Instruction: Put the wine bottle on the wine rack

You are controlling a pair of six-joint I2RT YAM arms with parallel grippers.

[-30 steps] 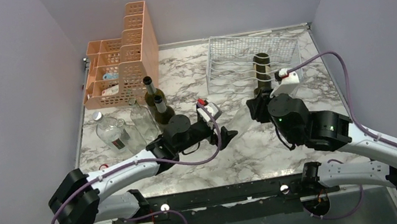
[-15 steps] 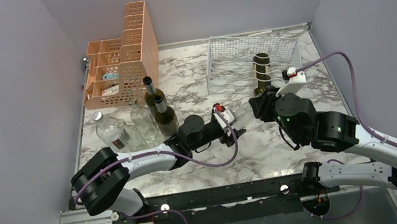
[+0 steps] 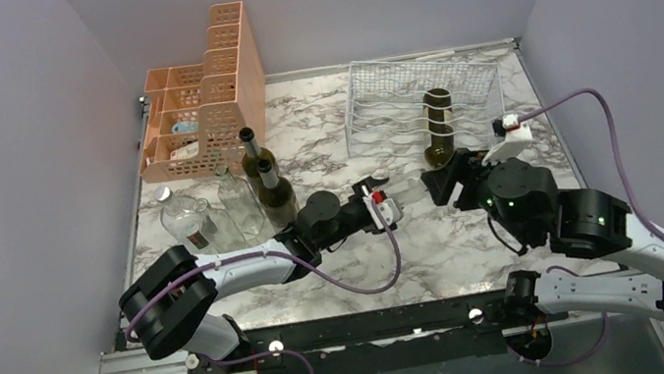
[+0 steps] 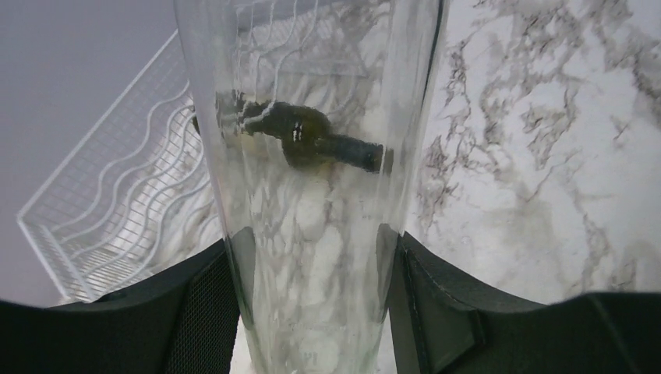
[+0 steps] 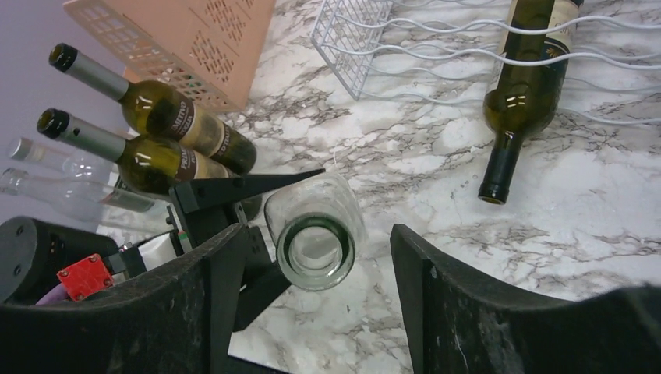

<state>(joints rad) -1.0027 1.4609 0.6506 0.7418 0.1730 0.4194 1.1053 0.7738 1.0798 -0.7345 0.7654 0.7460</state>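
Left wrist, left gripper: closed on the body of the clear wine bottle.
Right wrist, right gripper: open, jaws either side of the bottle's mouth, clear of the glass.
Bottle position: mid-table, near of the wine rack.
Rack: green bottle fills one cradle.
Step advice: grip firmly; aim for a free cradle to its left.

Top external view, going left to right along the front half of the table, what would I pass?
The capped clear bottle → dark green bottles → left gripper gripping the clear wine bottle → right gripper.
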